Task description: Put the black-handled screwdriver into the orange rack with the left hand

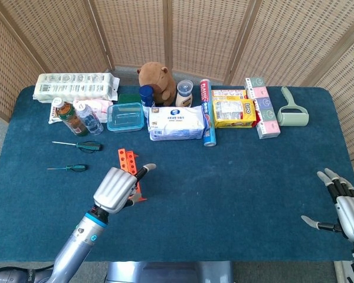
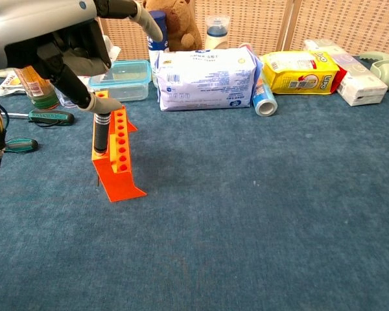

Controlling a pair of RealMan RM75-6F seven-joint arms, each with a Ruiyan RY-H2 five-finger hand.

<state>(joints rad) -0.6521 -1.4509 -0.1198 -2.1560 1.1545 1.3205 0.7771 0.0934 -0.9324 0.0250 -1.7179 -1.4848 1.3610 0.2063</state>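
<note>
A: What does the chest view give you that the head view doesn't?

B: The black-handled screwdriver itself. It stands upright in the orange rack, in a hole near the front end, ribbed black grip with a pale metal cap on top. In the head view the left hand covers most of the rack, so the tool is hidden there.

A: And the left hand in the chest view?

B: The left hand hangs over the rack's near half, fingers spread, one pale fingertip reaching down right by the top of the handle. Whether it touches the cap, I cannot tell. It grips nothing.

A: What does the head view add?

B: The right hand, at the worktop's near right corner, fingers apart and empty; the chest view misses it. It also shows the whole back row: a capybara plush, a clear box with a blue lid, a white wipes pack, a yellow packet, a green lint roller.

A: Other tools?

B: Two green-handled screwdrivers lie flat to the left of the rack, well apart from it.
</note>
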